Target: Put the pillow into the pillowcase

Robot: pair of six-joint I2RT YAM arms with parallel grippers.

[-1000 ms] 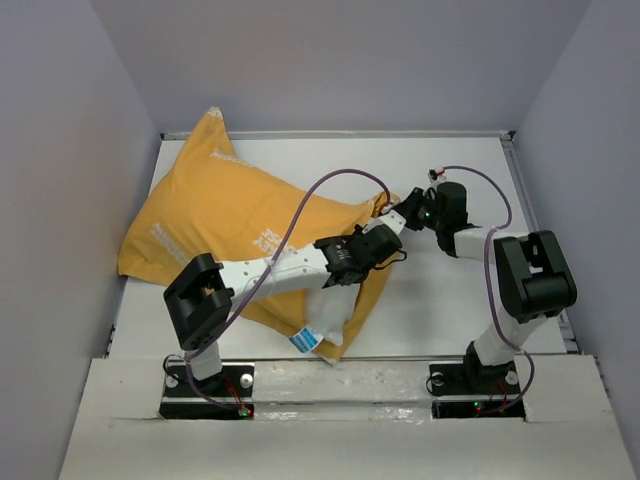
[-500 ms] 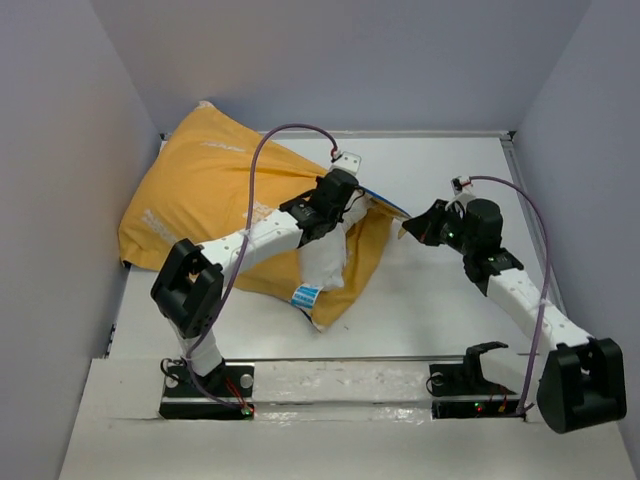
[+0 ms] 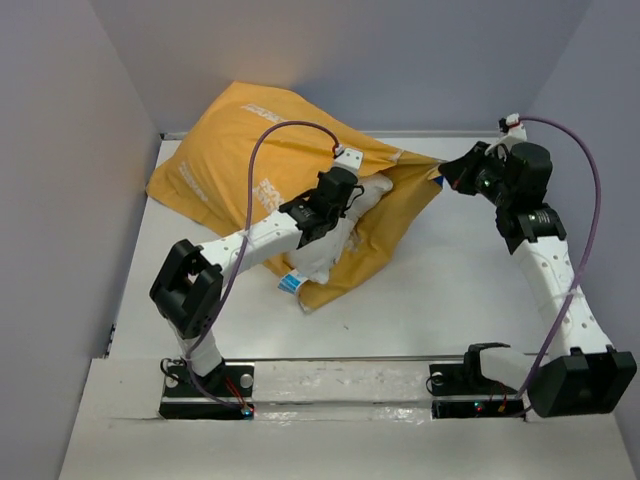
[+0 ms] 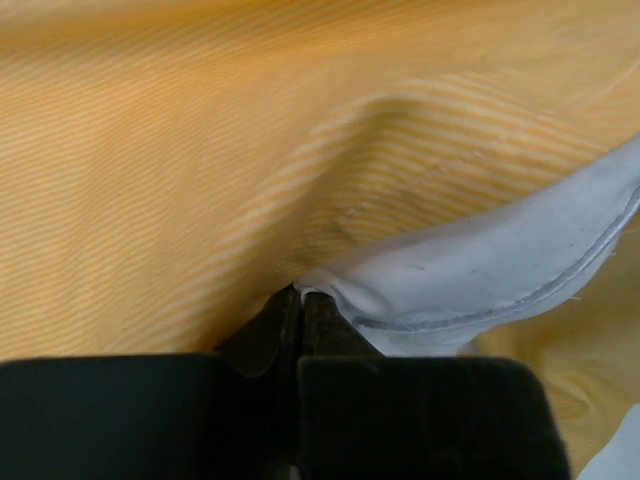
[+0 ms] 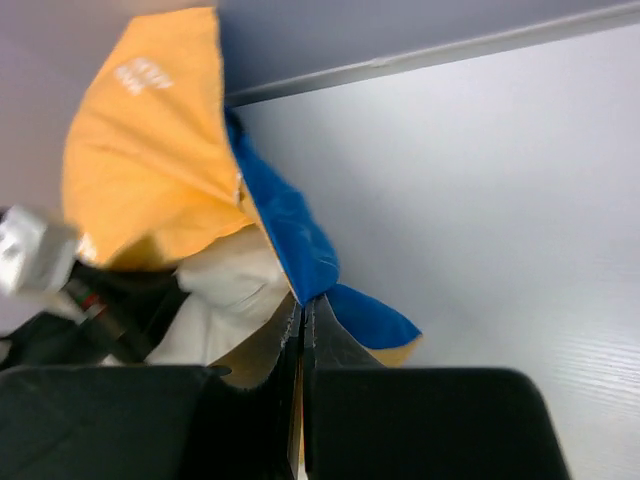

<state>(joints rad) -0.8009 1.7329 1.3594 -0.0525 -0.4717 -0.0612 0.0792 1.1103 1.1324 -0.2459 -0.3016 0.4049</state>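
The mustard-yellow pillowcase [image 3: 260,165] is lifted off the table, stretched from the back left to the right. My right gripper [image 3: 447,176] is shut on its open edge, where the blue face [image 5: 290,230] shows, and holds it high at the right. The white pillow [image 3: 335,240] sticks out of the opening, its blue-and-white tag [image 3: 290,284] at the near end. My left gripper [image 3: 352,196] reaches into the opening and is shut on the pillow's seamed edge [image 4: 470,290], with yellow cloth [image 4: 200,160] all round it.
The white table [image 3: 460,290] has a raised rim along the back and right. Grey walls close in at left, back and right. The left arm's cable [image 3: 262,160] arcs over the pillowcase. The right arm's cable [image 3: 590,210] loops near the right wall.
My right gripper has pulled the pillowcase edge up and to the right, away from the middle. The pillowcase has risen and stretched. My left gripper has stayed at the opening with the pillow.
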